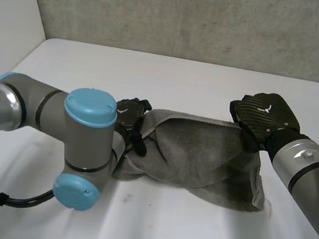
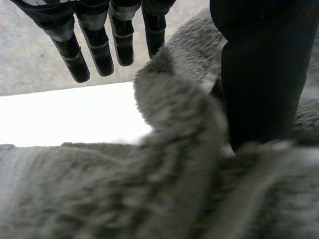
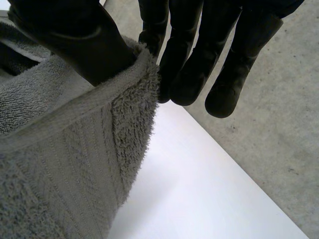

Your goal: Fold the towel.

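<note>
The grey towel [image 1: 202, 158] lies bunched across the middle of the white table [image 1: 158, 231], stretched between both arms. The right robot hand [image 1: 265, 116] pinches its far right corner between thumb and fingers. The left robot hand [image 1: 130, 114] is open at the towel's left end, with thumb and straight fingers apart.

One towel [image 1: 202, 158] is lying on one table [image 1: 158, 231]. Two arms are reaching in, left arm [image 1: 31, 109] from nine o'clock, right arm [image 1: 309, 164] from three, carrying two hands: left hand [image 1: 130, 114], right hand [image 1: 265, 116].
</note>
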Action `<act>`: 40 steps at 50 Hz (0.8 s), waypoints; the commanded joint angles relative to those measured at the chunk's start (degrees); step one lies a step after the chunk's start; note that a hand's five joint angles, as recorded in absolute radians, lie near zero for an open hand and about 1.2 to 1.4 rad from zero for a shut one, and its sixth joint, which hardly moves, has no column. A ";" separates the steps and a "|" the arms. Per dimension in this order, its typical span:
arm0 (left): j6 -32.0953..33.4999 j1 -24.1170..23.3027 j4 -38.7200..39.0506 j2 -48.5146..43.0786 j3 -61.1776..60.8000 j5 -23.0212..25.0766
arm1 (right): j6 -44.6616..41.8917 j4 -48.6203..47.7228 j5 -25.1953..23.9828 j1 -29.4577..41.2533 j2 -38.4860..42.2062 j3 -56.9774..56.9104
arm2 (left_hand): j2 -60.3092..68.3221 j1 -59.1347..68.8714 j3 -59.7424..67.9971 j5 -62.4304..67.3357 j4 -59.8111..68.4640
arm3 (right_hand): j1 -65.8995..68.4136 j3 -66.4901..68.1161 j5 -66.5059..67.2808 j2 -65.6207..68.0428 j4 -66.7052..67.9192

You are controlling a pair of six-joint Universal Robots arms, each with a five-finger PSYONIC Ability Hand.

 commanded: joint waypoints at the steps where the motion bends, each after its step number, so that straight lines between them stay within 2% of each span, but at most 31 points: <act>1: 7.41 0.14 5.13 -1.09 0.39 -3.17 | -0.01 -0.06 0.02 0.00 0.01 0.18 | 7.02 7.07 6.98 6.91 7.05 | 3.76 3.81 2.77 4.17 3.39; 4: 8.65 0.23 6.37 -1.09 0.39 -3.17 | -0.09 -0.06 0.02 0.00 0.01 0.09 | 10.23 10.28 10.19 10.12 10.27 | 3.76 3.81 2.77 4.17 3.39; 6: 11.45 0.40 8.56 -1.53 0.83 -3.17 | -0.09 -0.06 0.02 -0.09 0.01 0.00 | 24.61 24.66 24.57 24.50 24.64 | 3.76 3.81 2.77 4.17 3.39; 7: 11.47 0.40 8.57 -1.53 0.83 -3.17 | -0.09 -0.06 0.02 -0.09 0.01 0.00 | 24.70 24.75 24.66 24.59 24.73 | 3.76 3.81 2.77 4.17 3.39; 9: 14.09 1.01 9.88 -1.62 1.18 -3.08 | -0.09 -0.06 0.20 -0.27 0.01 -0.44 | 43.28 43.33 43.24 43.17 43.31 | 3.76 3.81 2.77 4.17 3.39; 10: 14.10 1.02 9.89 -1.62 1.18 -3.08 | -0.09 -0.06 0.20 -0.27 0.01 -0.44 | 43.37 43.42 43.33 43.26 43.41 | 3.76 3.81 2.77 4.17 3.39; 12: 16.38 1.89 9.72 -0.92 1.27 -2.82 | -0.09 -0.06 0.20 -0.79 0.01 -0.96 | 59.43 59.48 59.39 59.33 59.47 | 3.76 3.81 2.77 4.17 3.39; 15: 17.62 2.51 9.45 0.05 1.27 -2.73 | -0.09 -0.06 0.20 -0.88 -0.08 -1.23 | 61.35 61.40 61.30 61.24 61.38 | 3.76 3.81 2.77 4.17 3.39; 20: 20.52 3.57 4.37 11.44 -1.62 -2.47 | -0.01 0.56 0.20 -1.23 -2.52 -5.00 | 61.35 61.40 61.30 61.24 61.38 | 3.76 3.81 2.77 4.17 3.39; 21: 20.52 3.57 4.35 11.48 -1.63 -2.46 | -0.01 0.56 0.20 -1.24 -2.54 -5.01 | 61.35 61.40 61.30 61.24 61.38 | 3.76 3.81 2.77 4.17 3.39; 23: 20.78 3.74 -0.89 18.21 -2.16 -1.24 | -0.27 1.87 0.20 -2.89 -5.25 -7.63 | 61.35 61.40 61.30 61.24 61.38 | 3.76 3.81 2.77 4.17 3.39; 26: 20.96 3.83 -3.73 21.23 -1.90 0.08 | -0.71 3.99 -0.07 -4.31 -6.14 -9.58 | 61.35 61.40 61.30 61.24 61.38 | 3.76 3.81 2.77 4.17 3.39; 28: 23.32 4.79 -10.29 26.31 0.03 5.07 | -2.28 10.54 -0.59 -6.50 -7.02 -14.48 | 61.35 61.40 61.30 61.24 61.38 | 3.76 3.81 2.77 4.17 3.39; 29: 23.33 4.80 -10.33 26.33 0.04 5.09 | -2.29 10.58 -0.59 -6.51 -7.02 -14.50 | 61.35 61.40 61.30 61.24 61.38 | 3.76 3.81 2.77 4.17 3.39; 31: 28.23 6.98 -17.85 29.83 2.92 11.30 | -4.21 18.36 -0.86 -7.03 -7.19 -20.10 | 61.35 61.40 61.30 61.24 61.38 | 3.76 3.81 2.77 4.17 3.39; 34: 30.71 7.87 -21.75 31.16 4.61 14.23 | -5.45 22.36 -1.03 -6.86 -7.11 -22.76 | 61.35 61.40 61.30 61.24 61.38 | 3.76 3.81 2.77 4.17 3.39; 36: 34.22 8.31 -31.11 32.13 9.07 18.26 | -8.60 30.40 -1.99 -6.51 -7.11 -27.40 | 61.35 61.40 61.30 61.24 61.38 | 3.76 3.81 2.77 4.17 3.39; 37: 34.23 8.31 -31.16 32.13 9.09 18.28 | -8.62 30.44 -2.00 -6.51 -7.11 -27.42 | 61.35 61.40 61.30 61.24 61.38 | 3.76 3.81 2.77 4.17 3.39; 40: 35.20 9.19 -44.83 30.30 16.71 20.82 | -13.09 39.56 -4.45 -6.42 -5.79 -30.93 | 61.35 61.40 61.30 61.24 61.38 | 3.76 3.81 2.77 4.17 3.39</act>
